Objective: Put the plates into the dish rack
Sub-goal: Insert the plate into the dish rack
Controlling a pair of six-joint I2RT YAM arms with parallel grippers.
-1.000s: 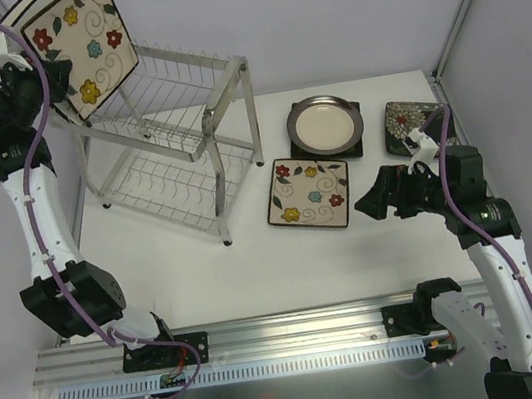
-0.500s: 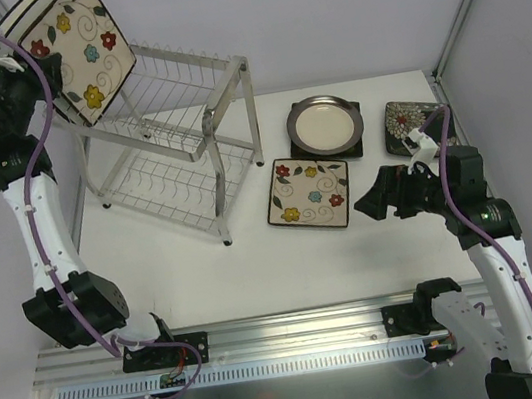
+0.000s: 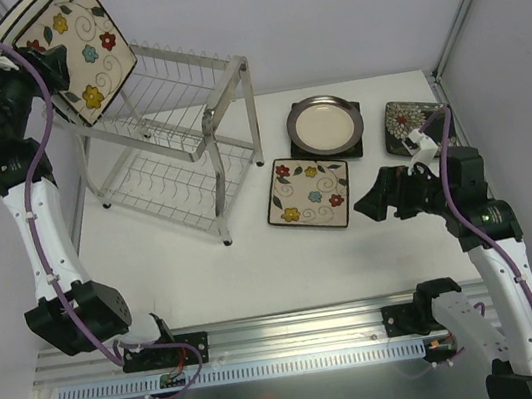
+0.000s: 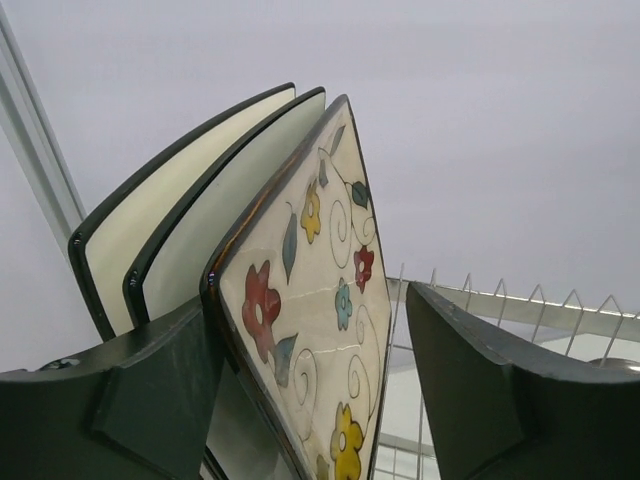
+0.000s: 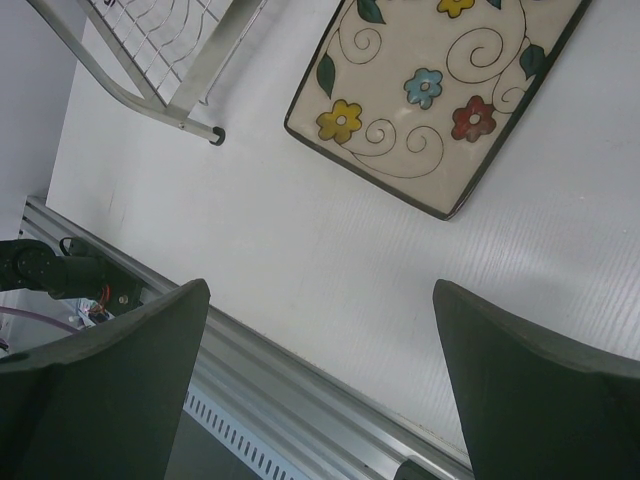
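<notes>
- Left wrist view: the left gripper [image 4: 310,345] straddles the upper flowered plate [image 4: 335,250] with its jaws parted. There is a clear gap on the right-hand finger's side, so nothing is pinched.
- That plate stands on edge in the top tier of the dish rack [image 3: 183,121], upper left of the top view, just in front of two plain cream plates [image 4: 190,230].
- The right gripper [image 5: 320,350] gapes fully and holds nothing. It hangs over the table [image 3: 206,270] beside the second flowered plate [image 3: 310,193], right of centre.
- The plates are likely glazed ceramic: stiff, weighty, slick and prone to chipping. Each is best pinched across the rim at one edge.
- Against the earlier frames, the left jaws have spread and the wrist has drawn toward the upper left. The plate has barely shifted, and the right arm has not moved.
</notes>
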